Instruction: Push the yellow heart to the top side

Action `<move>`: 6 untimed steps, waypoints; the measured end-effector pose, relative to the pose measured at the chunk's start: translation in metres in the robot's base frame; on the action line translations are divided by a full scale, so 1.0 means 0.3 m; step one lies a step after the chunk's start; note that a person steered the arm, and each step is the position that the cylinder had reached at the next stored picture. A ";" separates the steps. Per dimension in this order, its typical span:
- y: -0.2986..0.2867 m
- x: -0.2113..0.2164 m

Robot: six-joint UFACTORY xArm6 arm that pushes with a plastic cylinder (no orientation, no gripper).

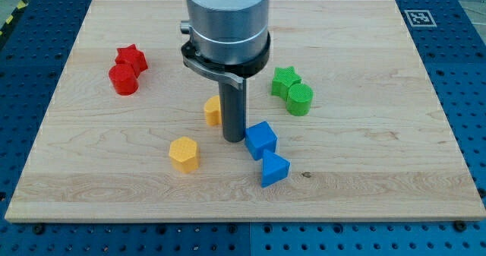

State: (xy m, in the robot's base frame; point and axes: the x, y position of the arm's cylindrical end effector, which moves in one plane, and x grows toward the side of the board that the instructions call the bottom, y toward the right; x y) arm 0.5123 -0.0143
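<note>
The yellow heart point(212, 111) sits near the board's middle, partly hidden behind my rod. My tip point(232, 138) rests on the board just to the right of and slightly below the heart, close to touching it. A yellow hexagon point(184, 153) lies below and to the left of the heart. A blue cube point(261, 140) stands right beside my tip on the view's right, with a blue wedge-like block point(274, 169) below it.
A red star point(131, 58) and a red cylinder point(122, 80) sit together at the view's left. A green star point(285, 80) and a green cylinder point(300, 99) sit together right of the rod. The wooden board point(364, 165) lies on a blue perforated table.
</note>
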 end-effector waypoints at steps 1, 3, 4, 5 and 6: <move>0.000 -0.001; -0.083 -0.045; -0.088 -0.071; -0.088 -0.086; -0.117 -0.109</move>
